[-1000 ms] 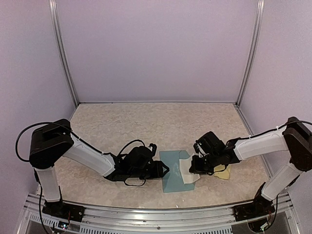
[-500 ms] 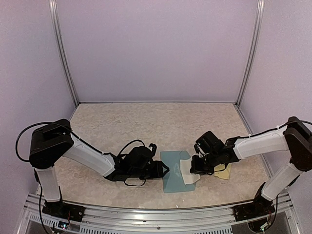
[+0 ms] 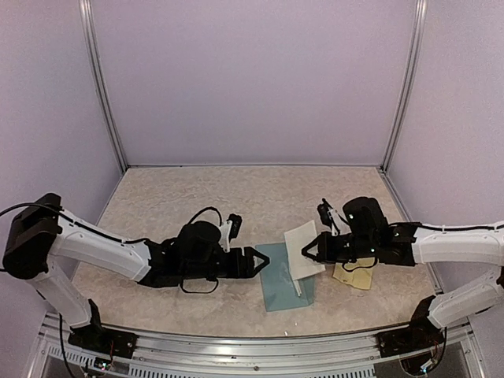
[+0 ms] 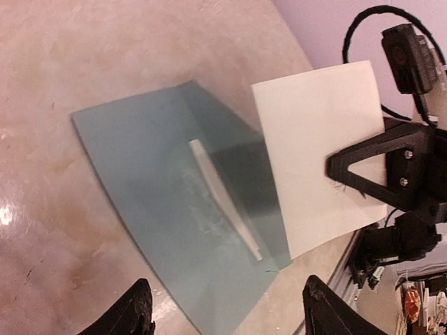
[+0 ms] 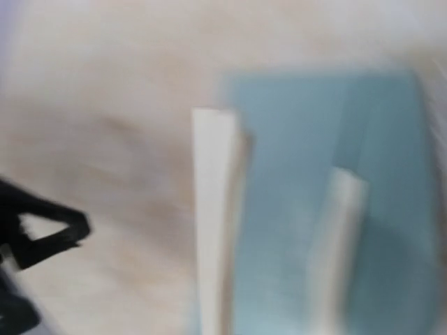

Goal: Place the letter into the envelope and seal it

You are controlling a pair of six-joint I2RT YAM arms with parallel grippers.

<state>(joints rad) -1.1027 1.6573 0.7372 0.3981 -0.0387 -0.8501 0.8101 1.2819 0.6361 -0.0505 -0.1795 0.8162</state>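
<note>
Hanging above the envelope [image 3: 277, 285], the right pincer [image 3: 309, 253] is clamped on the letter [image 3: 298, 242]; the left pincer [image 3: 262, 263] gapes apart.

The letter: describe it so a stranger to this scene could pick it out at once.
On the beige table, find the teal envelope at the middle front. The letter is the plain white sheet over its right edge, pinched by the right gripper, unlike the yellow-tan sticker sheet lying further right.
</note>
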